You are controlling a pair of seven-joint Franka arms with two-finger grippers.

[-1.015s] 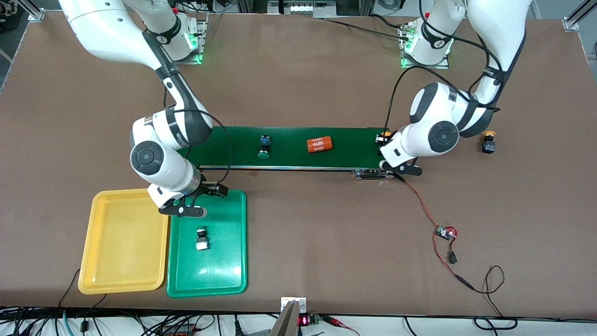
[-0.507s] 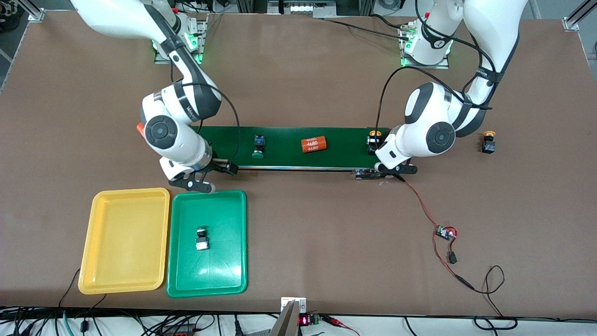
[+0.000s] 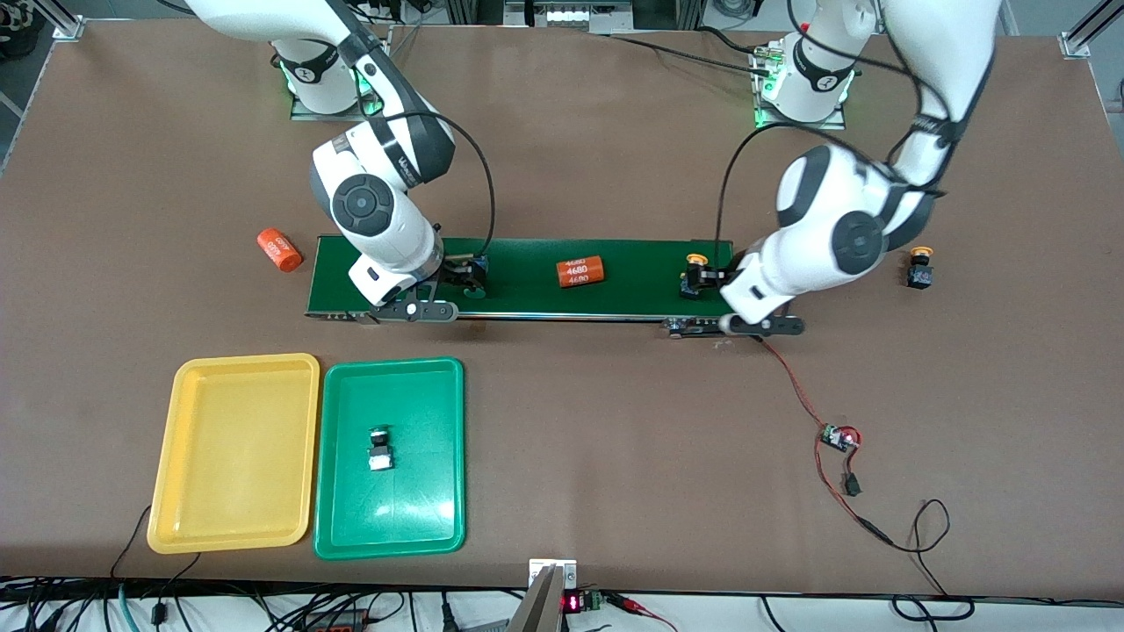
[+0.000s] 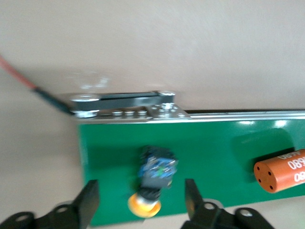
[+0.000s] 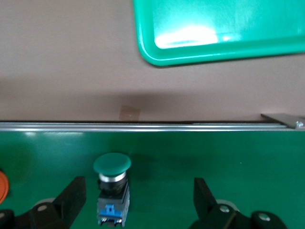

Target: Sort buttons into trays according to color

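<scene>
On the dark-green belt (image 3: 632, 285) a green-capped button (image 3: 479, 266) (image 5: 113, 188) lies between the fingers of my right gripper (image 3: 465, 279) (image 5: 138, 195), which is open and not touching it. A yellow-capped button (image 3: 694, 274) (image 4: 152, 183) lies at the belt's left-arm end, untouched between the fingers of my open left gripper (image 3: 707, 283) (image 4: 141, 200). Another yellow-capped button (image 3: 919, 268) stands on the table past that end. A further button (image 3: 379, 448) lies in the green tray (image 3: 413, 509) (image 5: 224, 47). The yellow tray (image 3: 233, 456) beside it holds nothing.
An orange "4680" cylinder (image 3: 580, 271) (image 4: 281, 169) lies mid-belt, and another (image 3: 279, 250) lies on the table off the belt's right-arm end. A small circuit board (image 3: 839, 436) with red and black wires trails from the belt toward the front camera.
My right arm swung from over the green tray to the belt, over the green-capped button. The green-capped button and cylinder shifted toward the right arm's end. My left gripper opened round the yellow-capped button.
</scene>
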